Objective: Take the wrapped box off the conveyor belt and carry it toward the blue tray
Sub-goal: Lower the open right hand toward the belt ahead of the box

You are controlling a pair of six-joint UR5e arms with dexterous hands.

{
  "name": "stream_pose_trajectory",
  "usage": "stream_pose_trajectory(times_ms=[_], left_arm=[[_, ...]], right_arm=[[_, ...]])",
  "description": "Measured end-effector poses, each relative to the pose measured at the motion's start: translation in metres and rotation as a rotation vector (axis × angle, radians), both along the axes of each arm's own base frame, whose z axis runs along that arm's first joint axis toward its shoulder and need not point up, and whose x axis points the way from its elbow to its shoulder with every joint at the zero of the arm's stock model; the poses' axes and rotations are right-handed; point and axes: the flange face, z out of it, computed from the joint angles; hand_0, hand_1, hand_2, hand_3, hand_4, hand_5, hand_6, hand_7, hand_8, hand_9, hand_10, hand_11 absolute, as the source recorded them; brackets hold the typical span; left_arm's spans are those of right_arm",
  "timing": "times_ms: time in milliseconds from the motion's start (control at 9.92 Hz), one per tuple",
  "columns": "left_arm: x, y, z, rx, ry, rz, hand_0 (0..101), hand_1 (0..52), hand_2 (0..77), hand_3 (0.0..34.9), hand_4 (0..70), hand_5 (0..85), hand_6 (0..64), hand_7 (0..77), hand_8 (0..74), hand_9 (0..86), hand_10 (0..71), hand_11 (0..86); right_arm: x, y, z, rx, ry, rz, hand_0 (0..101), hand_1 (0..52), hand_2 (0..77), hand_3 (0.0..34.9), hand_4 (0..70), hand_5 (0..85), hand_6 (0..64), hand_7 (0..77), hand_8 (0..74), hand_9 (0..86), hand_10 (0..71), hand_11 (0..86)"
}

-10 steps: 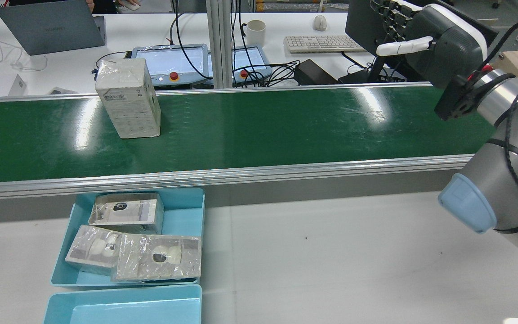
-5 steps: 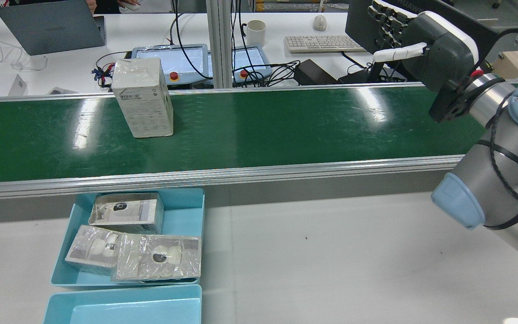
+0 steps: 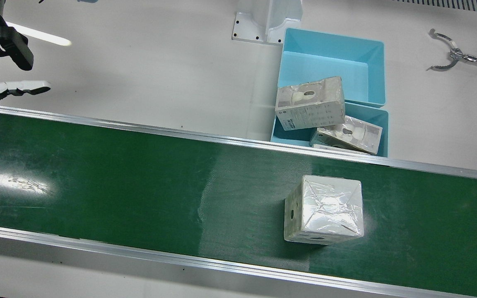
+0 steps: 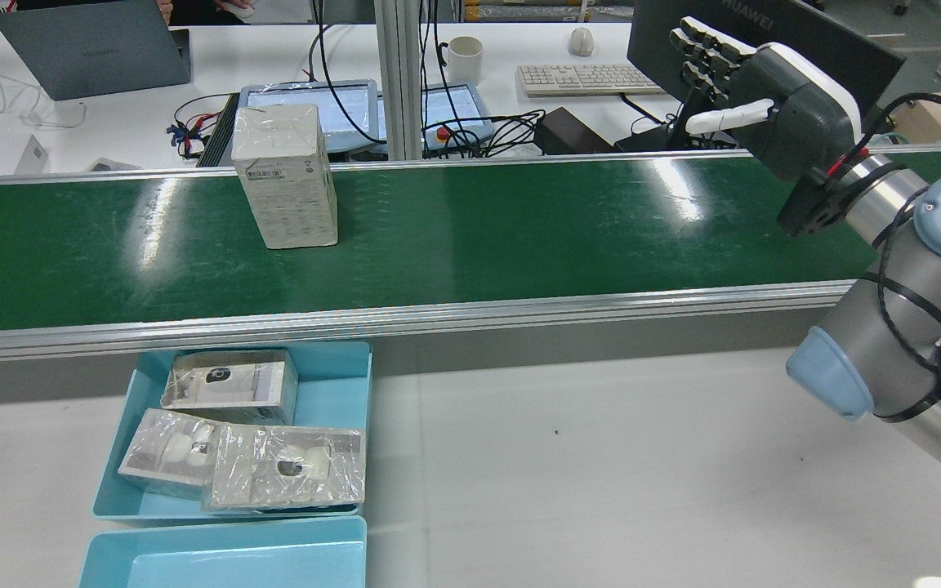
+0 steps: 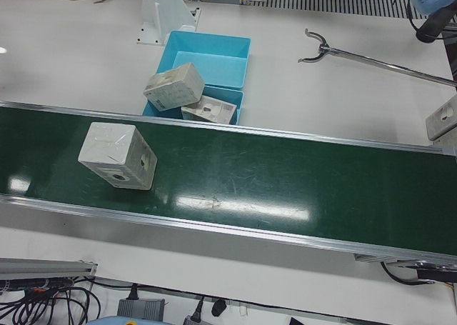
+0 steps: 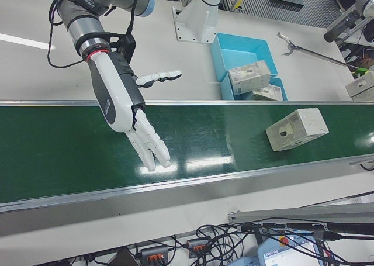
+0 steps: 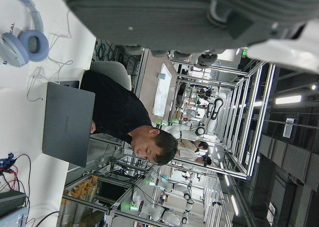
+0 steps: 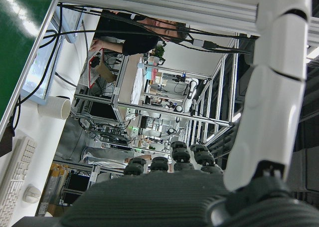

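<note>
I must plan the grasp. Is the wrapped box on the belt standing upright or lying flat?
Upright. In the rear view the wrapped box stands on its small end on the conveyor belt, taller than wide.

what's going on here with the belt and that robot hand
A wrapped box stands upright on the green conveyor belt, untouched. The right hand hovers open over the belt, well away from the box and holding nothing. Beside the belt, a blue tray already holds three other wrapped boxes, with a second blue tray next to it. The left hand's own camera shows only a sliver of it, but it is open.
</note>
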Motion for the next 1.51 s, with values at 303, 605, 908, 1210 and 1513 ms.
stream_pose_trajectory(times_ms=[303,605,908,1210,1513], left_arm=[[0.0,0.0,0.0,0.0,0.0,0.0,0,0.0,1.1,0.0,0.0,1.1,0.0,0.0,0.0,0.0,0.0,0.0],[0.0,0.0,0.0,0.0,0.0,0.0,0,0.0,1.1,0.0,0.0,1.1,0.0,0.0,0.0,0.0,0.0,0.0],[0.0,0.0,0.0,0.0,0.0,0.0,0,0.0,1.1,0.0,0.0,1.1,0.0,0.0,0.0,0.0,0.0,0.0],[0.0,0.0,0.0,0.0,0.0,0.0,0,0.0,1.1,0.0,0.0,1.1,0.0,0.0,0.0,0.0,0.0,0.0],[0.0,0.0,0.0,0.0,0.0,0.0,0,0.0,0.5,0.0,0.0,1.1,0.0,0.5,0.0,0.0,0.5,0.0]], right_arm=[[-0.011,-0.001,0.008,-0.007,0.015,-0.011,45,11.5,8.7,0.0,6.5,1.1,0.0,0.5,2.2,2.2,2.7,5.4],[-0.022,-0.003,0.014,-0.019,0.022,-0.022,45,11.5,9.8,0.0,7.6,1.1,0.0,0.5,2.2,2.2,1.6,2.7],[-0.029,-0.004,0.015,-0.023,0.025,-0.031,45,11.5,10.4,0.0,7.6,3.3,0.0,0.5,2.2,2.7,1.6,4.4],[-0.036,-0.009,0.011,-0.021,0.024,-0.037,45,11.5,10.4,0.0,8.7,3.3,0.0,0.5,1.6,3.3,1.6,3.3],[-0.04,-0.012,0.008,-0.019,0.023,-0.04,45,11.5,10.9,0.0,8.7,3.3,0.0,0.5,1.6,3.3,1.6,3.3]])
